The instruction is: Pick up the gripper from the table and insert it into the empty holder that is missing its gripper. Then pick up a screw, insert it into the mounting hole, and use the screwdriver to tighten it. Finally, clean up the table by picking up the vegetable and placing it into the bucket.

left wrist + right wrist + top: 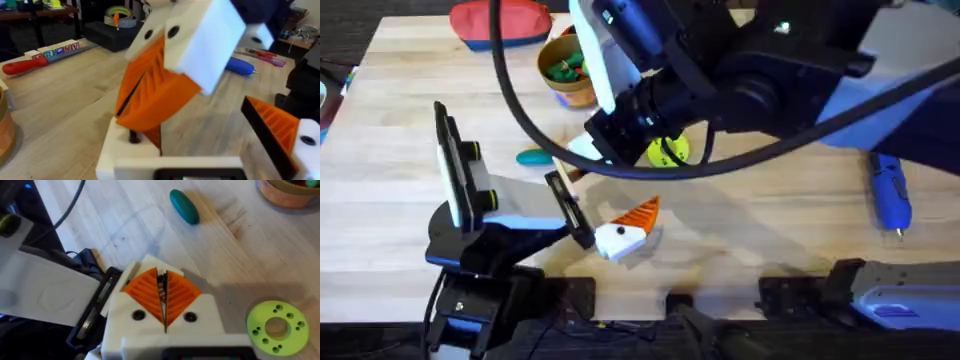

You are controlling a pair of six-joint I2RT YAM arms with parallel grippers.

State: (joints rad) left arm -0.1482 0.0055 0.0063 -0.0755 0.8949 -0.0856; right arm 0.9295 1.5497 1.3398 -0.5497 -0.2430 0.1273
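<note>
**Seating the screw in the mounting hole**
Right hand (161,280) clenched on screw (133,136); keep it upright over the holder (117,159) just beneath; left hand (628,228) released.

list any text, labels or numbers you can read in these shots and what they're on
None can be read for certain.
A row of wooden blocks beside the red-handled tool in the left wrist view carries coloured letters, too blurred to read.
The screwdriver shows no readable marking.

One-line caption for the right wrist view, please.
Right gripper, orange pads pressed together on a small dark part, above the wooden table; teal vegetable and lime-green disc lie nearby.
</note>
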